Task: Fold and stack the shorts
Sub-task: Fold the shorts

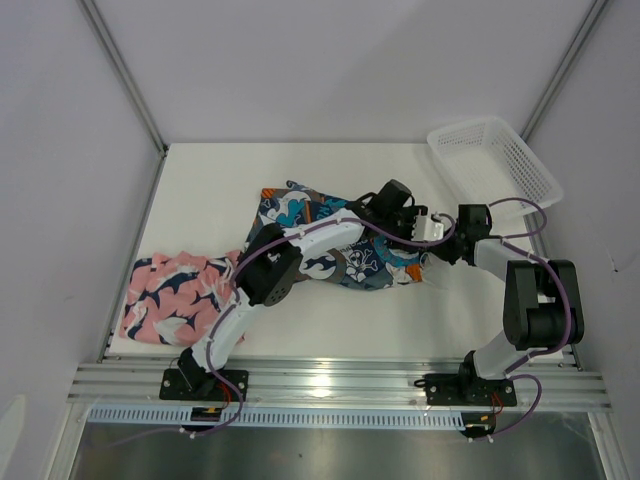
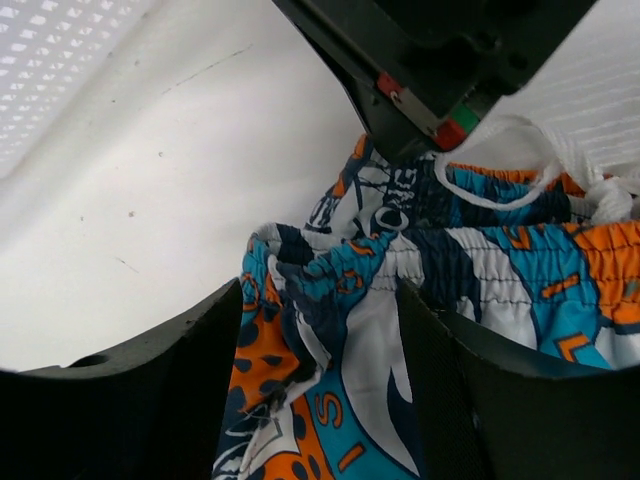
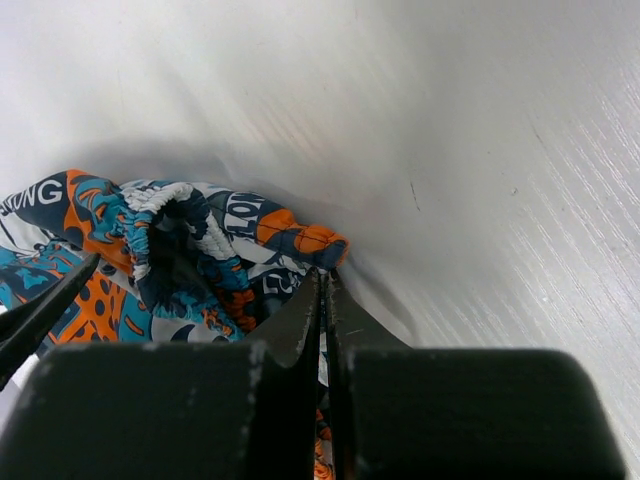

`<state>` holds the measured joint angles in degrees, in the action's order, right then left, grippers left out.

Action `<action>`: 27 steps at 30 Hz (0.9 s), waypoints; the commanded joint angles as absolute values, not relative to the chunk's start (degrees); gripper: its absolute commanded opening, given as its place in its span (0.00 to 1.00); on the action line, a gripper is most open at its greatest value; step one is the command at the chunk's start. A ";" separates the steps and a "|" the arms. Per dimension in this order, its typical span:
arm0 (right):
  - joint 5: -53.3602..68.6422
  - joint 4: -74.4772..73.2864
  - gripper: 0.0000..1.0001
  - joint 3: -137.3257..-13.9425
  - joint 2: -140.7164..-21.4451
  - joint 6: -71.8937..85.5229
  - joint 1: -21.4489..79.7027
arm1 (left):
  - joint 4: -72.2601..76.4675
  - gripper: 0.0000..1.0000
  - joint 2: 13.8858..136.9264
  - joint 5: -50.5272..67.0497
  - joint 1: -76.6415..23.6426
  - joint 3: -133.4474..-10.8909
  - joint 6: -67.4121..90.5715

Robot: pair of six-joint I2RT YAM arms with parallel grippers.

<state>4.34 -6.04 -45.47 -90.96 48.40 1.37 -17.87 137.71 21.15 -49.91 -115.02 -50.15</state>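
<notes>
Barely beginning: working on crumpled patterned shorts (image 1: 330,235) at mid-table, leaving pink shorts (image 1: 175,295) bunched, unfolded, at the left edge. Straddling the waistband with left gripper (image 2: 320,330) jaws wide, gripping nothing; holding right gripper (image 3: 323,290) jaws shut at the waistband edge, grip unclear.

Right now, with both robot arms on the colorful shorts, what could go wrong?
1. The right tool is shut on just a thin edge of the blue shorts; a pull might slip it free.
2. The left tool stands open around a bunched waistband, so closing there may grab several layers and leave a lumpy fold.
3. The white drawstring lies loose beside the right tool and might snag.
</notes>
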 commanded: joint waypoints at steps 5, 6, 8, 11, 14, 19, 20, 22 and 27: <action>5.80 -3.87 0.00 -45.97 -90.70 48.78 1.23 | -20.30 0.61 140.27 19.69 -51.15 -120.41 -53.79; 5.89 -3.87 0.00 -45.88 -90.70 48.78 1.23 | -20.56 0.59 140.62 19.43 -51.33 -120.93 -53.96; 5.98 -3.78 0.00 -45.79 -90.62 48.87 1.14 | -21.44 0.50 141.06 19.34 -51.42 -121.72 -54.40; 6.06 -3.78 0.00 -45.79 -90.44 48.95 1.23 | -22.67 0.39 141.85 18.63 -51.85 -122.78 -55.11; 6.15 -3.52 0.00 -45.79 -90.35 49.04 1.14 | -23.73 0.26 142.99 17.67 -52.12 -124.62 -55.90; 6.15 -3.52 0.00 -45.70 -90.26 49.04 1.14 | -25.05 0.00 143.96 16.79 -52.65 -125.69 -56.69; 6.15 -3.52 0.00 -45.70 -90.26 49.04 1.14 | -24.79 0.00 143.70 16.79 -52.65 -125.51 -56.69; 6.41 -3.34 0.00 -45.53 -90.35 49.22 1.06 | -24.35 0.00 143.18 17.05 -52.65 -125.07 -56.34; 8.17 -1.94 0.00 -45.53 -91.32 50.36 0.53 | -20.49 0.00 137.82 18.01 -52.91 -117.90 -55.99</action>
<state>6.00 -5.06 -45.45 -90.96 49.08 0.93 -23.44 143.11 16.71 -52.12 -122.28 -55.11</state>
